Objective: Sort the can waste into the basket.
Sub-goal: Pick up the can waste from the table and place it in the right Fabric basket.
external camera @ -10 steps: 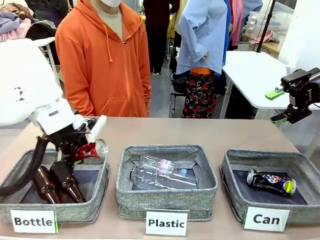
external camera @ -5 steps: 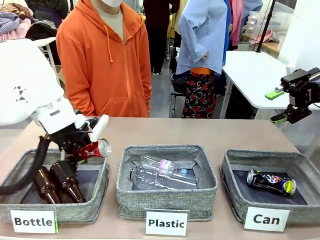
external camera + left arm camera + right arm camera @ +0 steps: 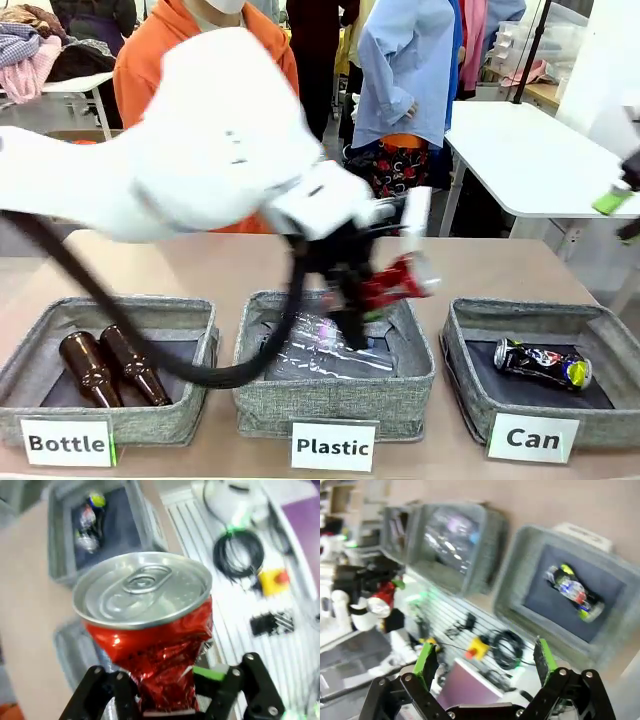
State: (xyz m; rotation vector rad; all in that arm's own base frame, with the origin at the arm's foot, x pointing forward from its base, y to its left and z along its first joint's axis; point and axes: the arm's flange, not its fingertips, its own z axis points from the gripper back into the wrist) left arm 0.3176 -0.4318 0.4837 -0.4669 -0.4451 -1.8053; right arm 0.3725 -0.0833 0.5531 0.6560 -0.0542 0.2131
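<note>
I count two crushed cans: the red can [image 3: 398, 282] and the dark printed can [image 3: 541, 363]. Three grey bins [image 3: 335, 400], two brown bottles [image 3: 108, 367], clear plastic bottles [image 3: 320, 350] (number unclear).

In the front view the left arm [image 3: 200, 160] is smeared with motion blur, and it hides most of the person in orange [image 3: 150, 60] behind it. The red can [image 3: 400, 282] it carries is blurred too, so the left pincer [image 3: 375, 290] is hard to make out. The arm's cable covers part of the clear bottles [image 3: 320, 345]. At the right edge, the right pincer [image 3: 625, 205] is cut off and blurred. The right wrist view is blurred except for the pincer itself; print on the dark can [image 3: 573, 591] is unreadable.
</note>
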